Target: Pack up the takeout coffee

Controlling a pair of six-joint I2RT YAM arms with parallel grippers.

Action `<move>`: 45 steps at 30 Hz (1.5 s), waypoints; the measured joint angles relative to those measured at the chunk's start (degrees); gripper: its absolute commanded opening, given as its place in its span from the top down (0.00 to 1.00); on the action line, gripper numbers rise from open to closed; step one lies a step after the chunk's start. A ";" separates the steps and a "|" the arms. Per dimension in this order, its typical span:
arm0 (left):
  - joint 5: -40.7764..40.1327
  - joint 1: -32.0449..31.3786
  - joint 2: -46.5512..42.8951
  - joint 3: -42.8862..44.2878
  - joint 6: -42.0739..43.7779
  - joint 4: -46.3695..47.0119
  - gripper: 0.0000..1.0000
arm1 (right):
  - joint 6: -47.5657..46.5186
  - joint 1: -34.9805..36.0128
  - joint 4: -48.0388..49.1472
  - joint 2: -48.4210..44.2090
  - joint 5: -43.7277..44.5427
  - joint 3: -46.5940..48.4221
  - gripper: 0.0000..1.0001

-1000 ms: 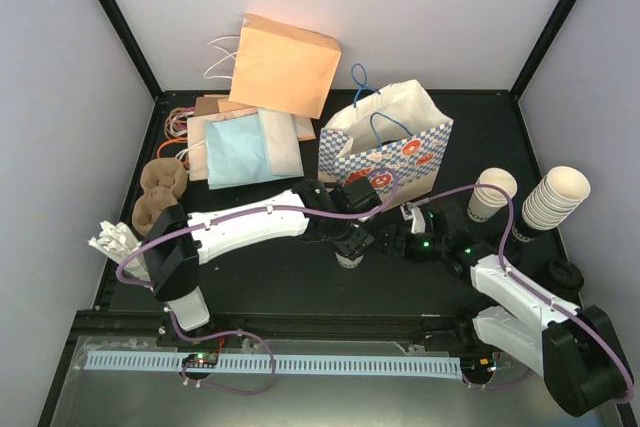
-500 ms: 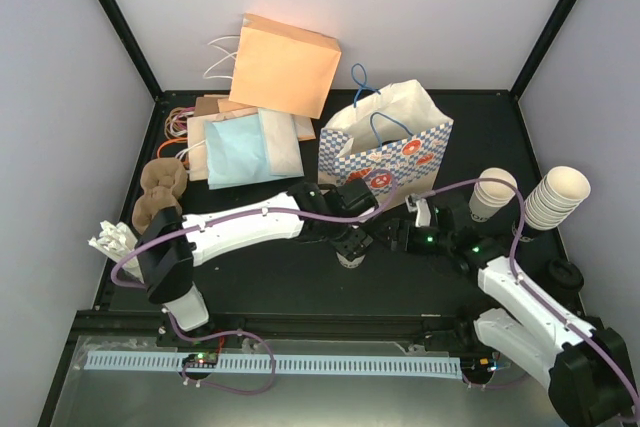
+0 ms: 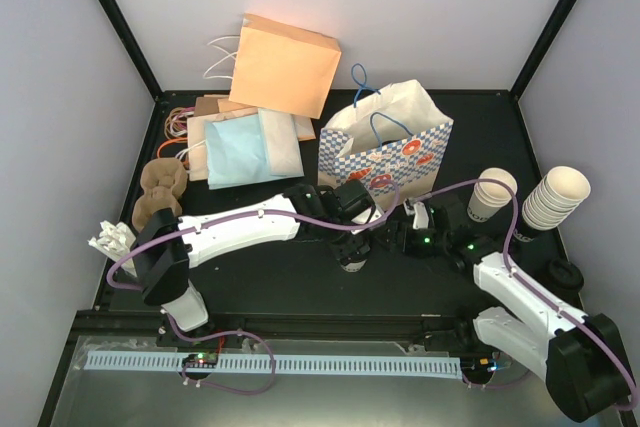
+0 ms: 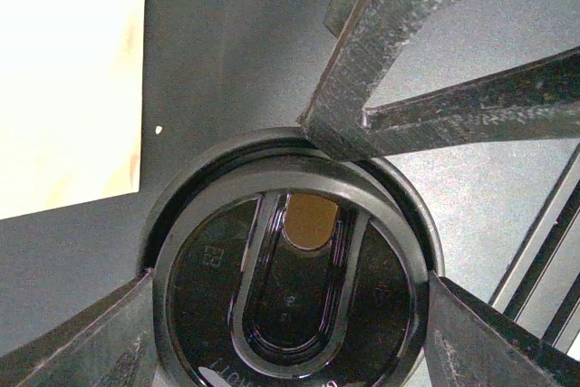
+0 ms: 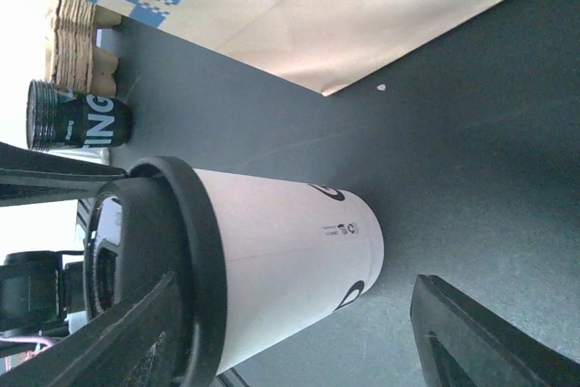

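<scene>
Takeout coffee [image 5: 281, 260] stands lidded just in front of the blue-checked bag [image 3: 385, 152] — not packed yet. Left gripper [image 3: 351, 243] pinches its black lid [image 4: 227, 269] from above, right gripper [image 5: 299, 333] spread astride the cup — bagging remains.

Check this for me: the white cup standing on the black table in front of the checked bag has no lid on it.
Wrong on the lid. The white cup standing on the black table in front of the checked bag has a black lid on it, as the right wrist view shows.
</scene>
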 measured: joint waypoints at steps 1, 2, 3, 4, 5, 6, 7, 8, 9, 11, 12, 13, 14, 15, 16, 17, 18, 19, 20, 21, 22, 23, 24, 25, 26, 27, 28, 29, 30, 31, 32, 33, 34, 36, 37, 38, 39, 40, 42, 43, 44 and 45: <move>0.07 0.00 0.00 0.00 0.28 0.00 0.33 | 0.02 0.00 0.20 0.00 0.24 -0.28 0.30; 0.15 0.00 0.00 0.00 0.55 0.02 0.33 | 0.17 0.00 0.42 -0.09 0.44 -0.57 0.31; 0.17 0.00 0.00 0.00 0.72 0.04 0.33 | 0.28 0.00 0.66 -0.22 0.55 -0.96 0.31; 0.20 0.00 0.02 0.00 0.87 0.07 0.32 | 0.44 0.00 1.18 -0.31 0.50 -1.38 0.31; 0.24 0.00 0.02 0.00 0.98 0.09 0.33 | 0.59 0.00 1.86 -0.37 0.39 -1.73 0.31; 0.31 0.00 0.02 0.00 1.14 0.11 0.33 | 0.63 0.00 2.43 -0.35 0.28 -1.99 0.31; 0.35 0.00 0.02 0.00 1.29 0.11 0.33 | 0.66 0.00 2.80 -0.22 0.09 -2.19 0.31; 0.37 0.00 0.02 0.00 1.44 0.11 0.33 | 0.68 0.00 3.54 0.07 -0.37 -2.51 0.31; 0.37 0.00 0.04 0.00 1.53 0.11 0.33 | 0.68 0.00 3.93 0.35 -0.63 -2.64 0.31; 0.42 0.04 0.07 0.00 1.62 0.09 0.33 | 0.59 -0.04 5.01 1.05 -1.01 -2.91 0.33; 0.42 0.04 0.07 0.00 1.68 0.07 0.33 | 0.55 -0.07 5.31 1.20 -1.05 -3.02 0.34; 0.48 0.04 0.07 0.00 1.79 0.07 0.33 | 0.42 -0.07 5.77 1.44 -1.16 -3.17 0.34; 0.52 0.07 0.07 0.00 1.99 0.07 0.33 | 0.35 -0.07 6.12 1.46 -1.22 -3.32 0.34; 0.57 0.07 0.07 0.00 2.16 0.07 0.33 | 0.31 -0.04 6.45 1.44 -1.38 -3.48 0.34; 0.59 0.07 0.07 0.00 2.45 0.04 0.33 | 0.33 -0.07 6.71 1.38 -1.51 -3.63 0.34; 0.63 0.07 0.07 0.00 2.73 0.04 0.34 | 0.35 -0.07 6.75 1.20 -1.64 -3.65 0.34; 0.66 0.07 0.07 0.00 3.02 0.04 0.34 | 0.33 -0.07 6.67 0.90 -1.68 -3.65 0.33; 0.76 0.07 0.07 0.00 3.50 0.07 0.34 | 0.33 -0.07 6.19 0.57 -1.68 -3.58 0.33; 0.83 0.07 0.07 0.00 3.98 0.09 0.35 | 0.20 -0.04 5.53 0.22 -1.64 -3.43 0.33; 0.94 0.07 0.07 0.00 4.61 0.11 0.35 | 0.07 -0.04 4.22 -0.11 -1.42 -2.93 0.33; 1.01 0.07 0.07 0.00 5.16 0.11 0.35 | -0.24 -0.04 2.89 -0.28 -1.11 -2.23 0.33; 1.18 0.07 0.07 0.00 5.81 0.13 0.35 | -0.50 -0.04 1.75 -0.31 -0.76 -1.49 0.33; 1.29 0.07 0.07 0.00 6.54 0.20 0.35 | -0.66 -0.04 1.14 -0.26 -0.57 -0.96 0.33; 1.40 0.07 0.04 -0.04 7.17 0.26 0.35 | -0.94 -0.04 0.46 -0.11 -0.50 -0.15 0.33; 1.51 0.07 -0.02 -0.17 7.82 0.44 0.34 | -1.20 -0.04 0.15 0.26 -0.48 0.63 0.34; 1.66 0.07 -0.13 -0.33 8.39 0.63 0.34 | -1.38 -0.04 0.09 0.74 -0.48 1.22 0.34; 1.79 0.07 -0.28 -0.55 9.03 0.81 0.34 | -1.49 -0.04 0.11 1.38 -0.52 1.73 0.34; 1.88 0.04 -0.42 -0.72 9.49 0.92 0.34 | -1.57 -0.04 0.24 2.16 -0.57 2.10 0.34; 1.95 0.04 -0.52 -0.81 9.90 0.98 0.33 | -1.57 -0.04 0.52 2.82 -0.66 2.19 0.34; 2.05 0.04 -0.61 -0.92 10.25 1.07 0.33 | -1.55 -0.04 0.66 3.41 -0.72 2.19 0.34; 2.12 0.07 -0.66 -0.98 10.56 1.11 0.33 | -1.55 -0.04 0.79 4.20 -0.87 2.19 0.34; 2.14 0.04 -0.66 -1.01 10.73 1.11 0.33 | -1.55 -0.04 0.98 4.94 -0.98 2.19 0.34; 2.14 0.07 -0.66 -1.01 10.73 1.09 0.33 | -1.55 -0.07 1.49 5.53 -1.22 2.19 0.34; 2.23 0.11 -0.66 -1.01 10.71 1.07 0.33 | -1.57 -0.11 2.54 6.36 -1.70 2.19 0.34; 2.23 0.11 -0.66 -1.01 10.71 1.07 0.33 | -1.57 -0.11 3.10 6.80 -1.90 2.16 0.34; 2.29 0.17 -0.63 -1.01 10.67 1.05 0.33 | -1.60 -0.11 3.76 7.28 -2.08 2.16 0.34; 2.32 0.24 -0.63 -1.01 10.62 1.05 0.33 | -1.62 -0.13 4.46 7.76 -2.21 2.12 0.34; 2.38 0.33 -0.61 -1.01 10.54 1.05 0.33 | -1.66 -0.15 5.14 8.24 -2.34 2.03 0.35; 2.71 0.70 -0.57 -1.01 10.34 0.90 0.33 | -1.75 -0.22 7.19 9.35 -2.64 1.51 0.37; 2.91 0.90 -0.55 -1.01 10.23 0.85 0.33 | -1.75 -0.26 8.22 9.79 -2.89 1.25 0.38; 3.10 1.09 -0.44 -0.98 10.08 0.85 0.33 | -1.77 -0.31 9.68 10.34 -3.17 0.81 0.38; 3.43 1.31 -0.37 -0.96 10.08 0.83 0.33 | -1.75 -0.37 10.86 10.71 -3.56 0.39 0.38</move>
